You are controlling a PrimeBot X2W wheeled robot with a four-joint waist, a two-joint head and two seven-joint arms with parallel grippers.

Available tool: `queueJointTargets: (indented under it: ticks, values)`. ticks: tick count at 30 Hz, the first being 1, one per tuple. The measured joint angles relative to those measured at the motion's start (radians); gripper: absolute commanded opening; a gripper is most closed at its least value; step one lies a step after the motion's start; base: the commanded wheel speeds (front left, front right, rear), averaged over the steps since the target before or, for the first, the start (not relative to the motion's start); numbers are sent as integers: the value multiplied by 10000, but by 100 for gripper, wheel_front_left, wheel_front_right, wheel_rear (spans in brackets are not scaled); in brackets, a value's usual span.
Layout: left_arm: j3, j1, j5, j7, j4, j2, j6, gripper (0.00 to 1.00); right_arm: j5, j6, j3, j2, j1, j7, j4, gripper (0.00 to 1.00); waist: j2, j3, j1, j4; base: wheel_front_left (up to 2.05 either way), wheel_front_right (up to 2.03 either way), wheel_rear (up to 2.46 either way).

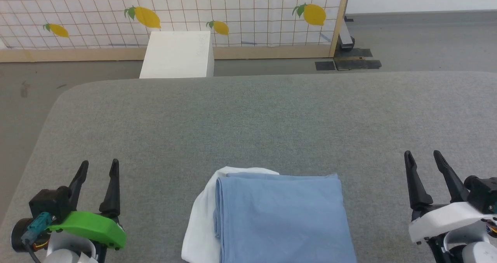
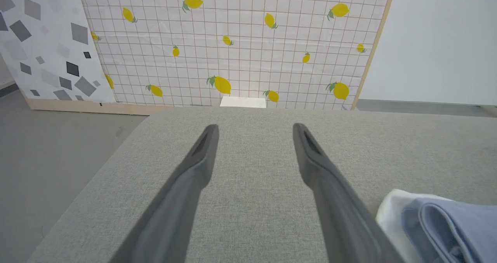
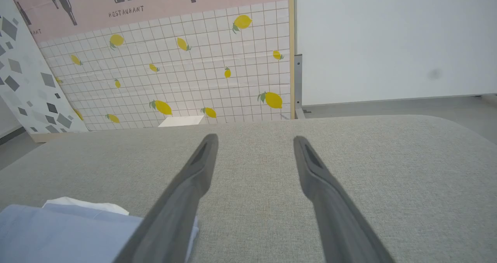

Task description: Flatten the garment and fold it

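The garment lies folded into a neat light blue rectangle at the near middle of the grey table, with white fabric showing along its left and top-left edge. My left gripper stands open at the lower left, well clear of the cloth. My right gripper stands open at the lower right, also apart from it. The left wrist view has the garment at its lower right beside my open left gripper. In the right wrist view the garment sits lower left of my open right gripper.
A white box stands on the floor past the table's far edge. Behind it rises a tiled panel with lemon prints. Dark floor plates lie at the panel's right foot. The table's rounded left corner drops to grey floor.
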Motion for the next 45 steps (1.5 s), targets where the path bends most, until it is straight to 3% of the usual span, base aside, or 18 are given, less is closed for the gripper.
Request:
queueJointTargets:
  ticks: [13, 16, 20, 26, 31, 36, 45]
  values:
    - [-67, 2, -4, 0, 25, 44, 31, 100, -63, 0, -265, 165, -12, 378, 98, 100, 0, -19, 0, -3, 0, 0, 0]
    - [-59, 2, -6, 0, -25, 92, 31, 100, 56, -2, -583, 374, -164, 1239, 21, 100, 0, 36, 0, -14, 0, 0, 0]
    - [-23, 2, -19, 0, -178, 128, 33, 100, 378, -2, -477, 403, -883, 3277, -495, 100, 0, 162, 0, -15, 0, 0, 0]
    - [75, -1, -67, 0, -374, 217, 31, 100, 504, 0, 554, 380, -1616, 7994, -1216, 100, 0, 431, 0, 112, 0, 0, 0]
    - [104, -80, -113, 0, -454, 240, -13, 100, -460, 0, 1103, 472, -1621, 10943, -1340, 100, 0, 723, 0, 303, 0, 0, 0]
    - [148, -296, -167, 0, -456, 226, -121, 100, -1239, 0, 1344, 746, -1582, 11854, -1131, 100, 0, 1090, 0, 578, 0, 0, 0]
    - [274, -584, -190, -2, -213, 153, -414, 100, -1582, 0, 1457, 1028, -1381, 11829, -130, 100, 0, 1586, 0, 1071, 0, 0, 0]
